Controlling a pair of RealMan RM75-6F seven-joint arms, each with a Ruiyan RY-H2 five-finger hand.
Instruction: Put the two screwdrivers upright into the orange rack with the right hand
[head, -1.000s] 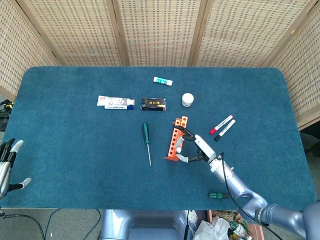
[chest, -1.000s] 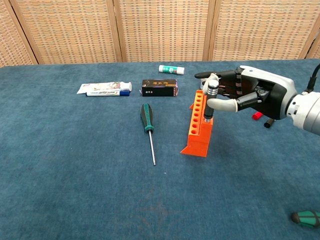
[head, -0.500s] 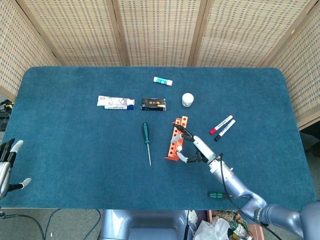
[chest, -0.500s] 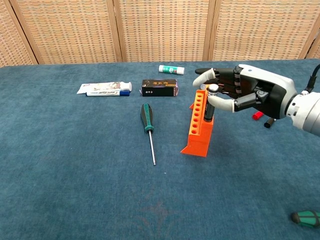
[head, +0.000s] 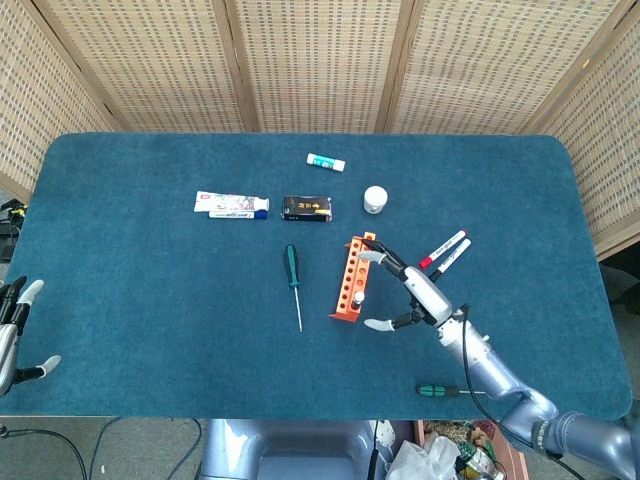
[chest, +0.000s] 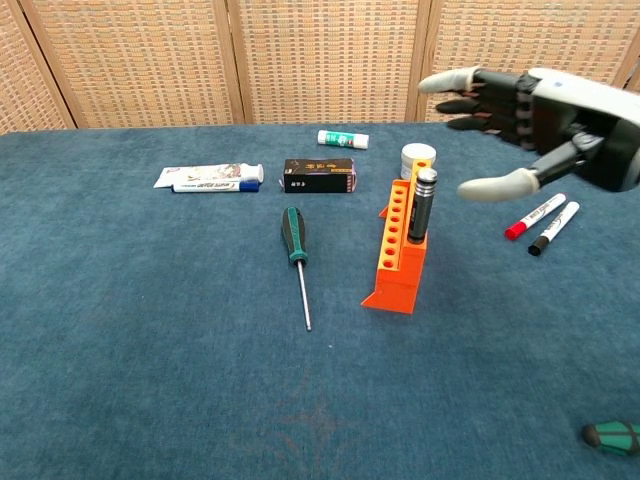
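The orange rack (head: 347, 281) (chest: 398, 252) stands mid-table. A black-handled screwdriver (chest: 423, 206) (head: 359, 296) stands upright in one of its holes. My right hand (head: 412, 294) (chest: 533, 112) hovers to the right of the rack with fingers spread, holding nothing and clear of the tool. A green-handled screwdriver (head: 292, 276) (chest: 296, 243) lies flat left of the rack. Another green-handled screwdriver (head: 435, 390) (chest: 612, 436) lies at the table's front edge on the right. My left hand (head: 14, 332) hovers over the table's left front corner, empty, fingers apart.
Behind the rack lie a toothpaste tube (head: 231, 204) (chest: 208, 178), a black box (head: 307, 207) (chest: 319, 175), a glue stick (head: 325, 162) (chest: 338, 139) and a white jar (head: 375, 199) (chest: 415, 157). Two markers (head: 445, 252) (chest: 545, 222) lie right of the rack.
My right hand has let go of the black-handled screwdriver, spread its fingers and risen up and to the right. The screwdriver now stands alone in the rack.
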